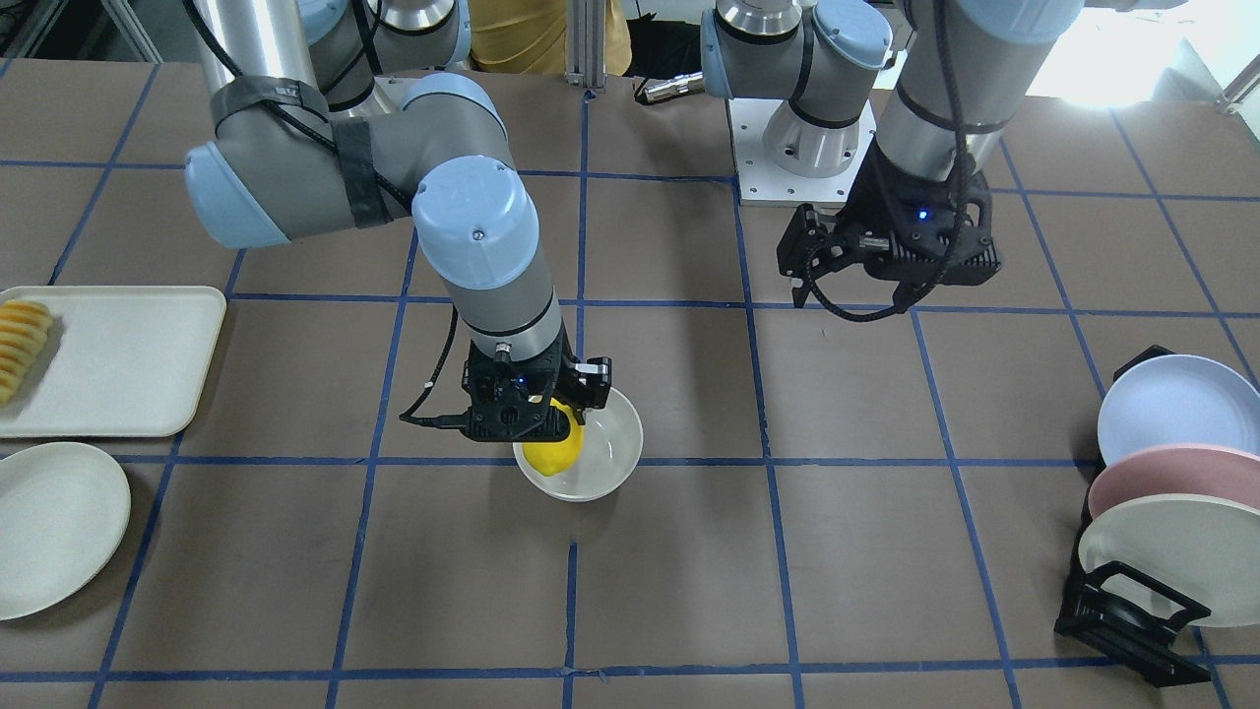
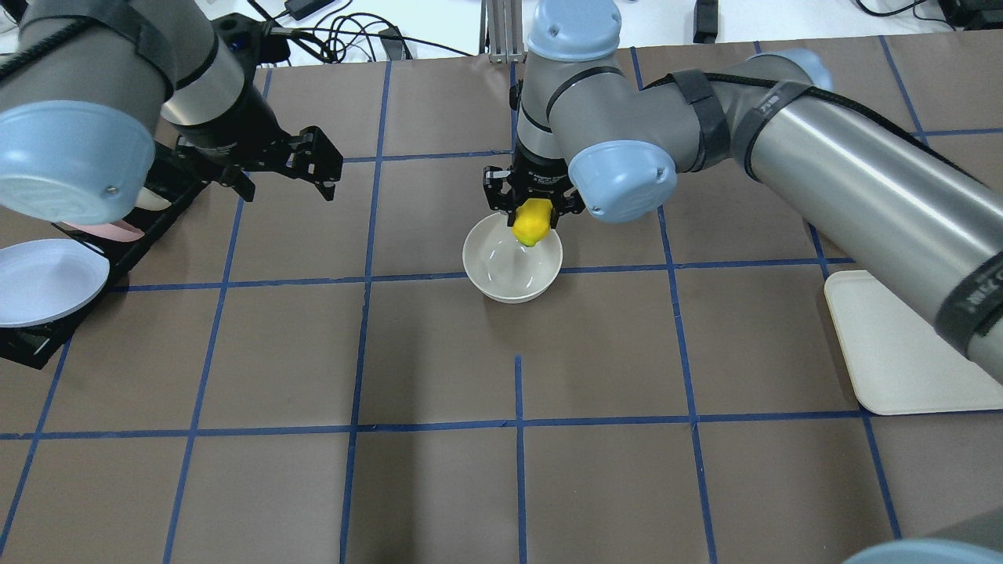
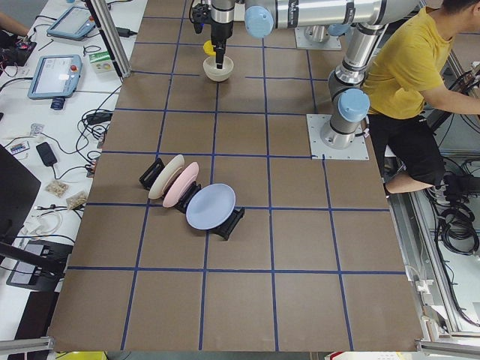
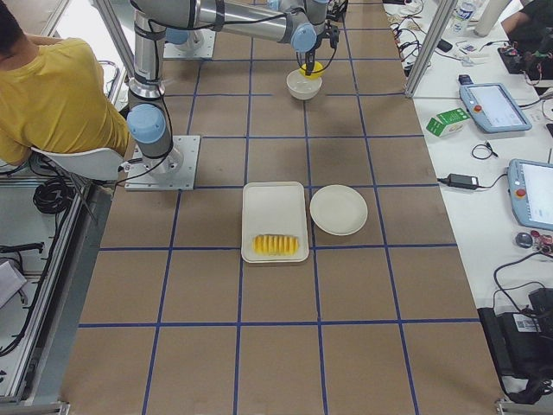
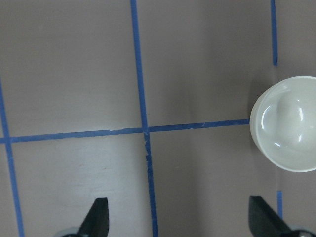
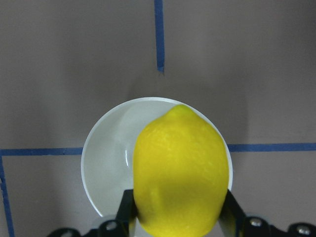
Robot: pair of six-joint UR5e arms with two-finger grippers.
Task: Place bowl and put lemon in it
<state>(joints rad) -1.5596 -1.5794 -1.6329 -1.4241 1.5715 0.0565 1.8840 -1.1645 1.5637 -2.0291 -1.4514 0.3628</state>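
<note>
Right claw (image 2: 533,208) clamped on the bright yellow pointed lemon (image 6: 181,177), a little off-centre over the inside of the glossy off-white bowl (image 2: 509,294) on the brown desk (image 2: 439,352), left claw (image 5: 178,217) spread empty, so let go here and it should drop in.

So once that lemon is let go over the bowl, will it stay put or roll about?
The lemon is oval with a pointed tip, so it would probably roll a little, though the deep bowl should likely contain it. Its skin looks firm and dimpled where the right hand pinches it, so slipping seems unlikely.
</note>
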